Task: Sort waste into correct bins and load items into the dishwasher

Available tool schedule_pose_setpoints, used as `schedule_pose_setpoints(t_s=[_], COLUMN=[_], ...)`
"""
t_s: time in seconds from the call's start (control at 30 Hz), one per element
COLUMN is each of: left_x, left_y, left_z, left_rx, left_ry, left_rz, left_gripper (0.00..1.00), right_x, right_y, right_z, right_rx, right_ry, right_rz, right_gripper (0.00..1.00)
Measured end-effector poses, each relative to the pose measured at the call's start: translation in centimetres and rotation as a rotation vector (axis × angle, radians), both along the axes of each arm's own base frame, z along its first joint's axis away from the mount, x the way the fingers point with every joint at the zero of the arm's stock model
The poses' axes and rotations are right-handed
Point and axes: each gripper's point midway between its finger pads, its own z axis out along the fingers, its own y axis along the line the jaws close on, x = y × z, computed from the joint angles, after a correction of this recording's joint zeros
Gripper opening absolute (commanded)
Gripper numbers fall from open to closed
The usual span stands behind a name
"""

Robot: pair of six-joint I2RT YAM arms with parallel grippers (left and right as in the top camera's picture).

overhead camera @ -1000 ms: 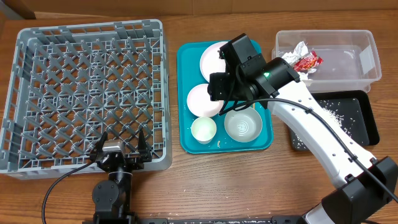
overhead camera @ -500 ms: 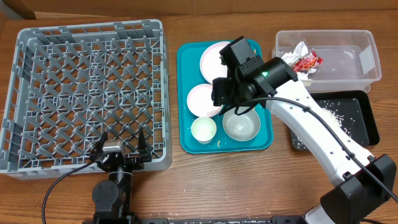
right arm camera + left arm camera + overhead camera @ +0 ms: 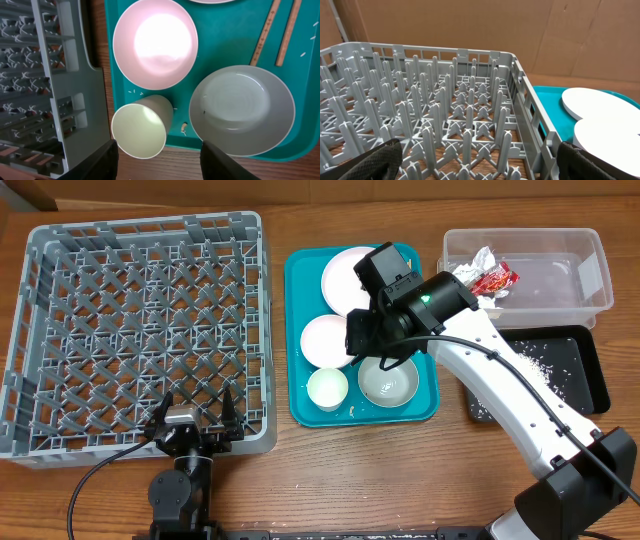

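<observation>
The grey dishwasher rack [image 3: 140, 330] fills the left of the table. On the teal tray [image 3: 303, 292] lie a large plate [image 3: 343, 275], a small pink dish [image 3: 322, 340], a small cup [image 3: 327, 388] and a bowl [image 3: 389, 382]. My right gripper [image 3: 372, 345] hovers over them, open. In the right wrist view its gripper [image 3: 159, 165] holds nothing; the cup [image 3: 140, 127] lies just ahead between the fingertips [image 3: 107, 160], beside the bowl [image 3: 242, 110], pink dish [image 3: 155, 42] and chopsticks [image 3: 265, 32]. My left gripper [image 3: 193, 415] rests open at the rack's front wall.
A clear tub [image 3: 550, 295] at the back right holds a red-and-silver wrapper [image 3: 490, 277]. In front of it a black tray [image 3: 585, 385] carries scattered rice. A small brown food bit [image 3: 184, 128] and rice grains lie on the teal tray [image 3: 225, 40]. The rack's corner [image 3: 75, 100] lies left of the cup.
My right gripper has drifted slightly right and toward the front over the teal tray, uncovering more of the pink dish, and its jaws narrowed a little. The left arm has not moved.
</observation>
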Motion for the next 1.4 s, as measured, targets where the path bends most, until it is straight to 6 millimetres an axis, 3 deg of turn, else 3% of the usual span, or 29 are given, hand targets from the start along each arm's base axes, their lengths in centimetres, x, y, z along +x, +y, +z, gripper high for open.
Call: schedule_pose_setpoints(t_s=[0.23, 0.53, 0.87, 1.0, 1.17, 1.3, 1.4], left_x=[0.0, 0.0, 0.0, 0.0, 0.0, 0.0, 0.1], left_y=[0.0, 0.0, 0.0, 0.0, 0.0, 0.0, 0.0], left_z=[0.0, 0.0, 0.0, 0.0, 0.0, 0.7, 1.2], left_rx=[0.0, 0.0, 0.0, 0.0, 0.0, -0.002, -0.034], left_ry=[0.0, 0.0, 0.0, 0.0, 0.0, -0.028, -0.048], left_rz=[0.0, 0.0, 0.0, 0.0, 0.0, 0.0, 0.002], left_gripper=[1.0, 1.0, 1.0, 1.0, 1.0, 1.0, 1.0], right_x=[-0.4, -2.0, -2.4, -2.6, -3.3, -3.4, -3.5], right_y=[0.2, 1.1, 1.8, 2.0, 2.1, 2.1, 2.1], right_z=[-0.7, -5.8, -9.4, -9.9, -10.5, -10.5, -10.6], right_rx=[-0.012, -0.069, -0.022, -0.009, -0.007, -0.006, -0.006], right_ry=[0.03, 0.13, 0.142, 0.144, 0.164, 0.165, 0.169], right_rz=[-0.008, 0.012, 0.014, 0.019, 0.023, 0.03, 0.029], right_gripper=[0.53, 0.46, 0.42, 0.33, 0.15, 0.05, 0.04])
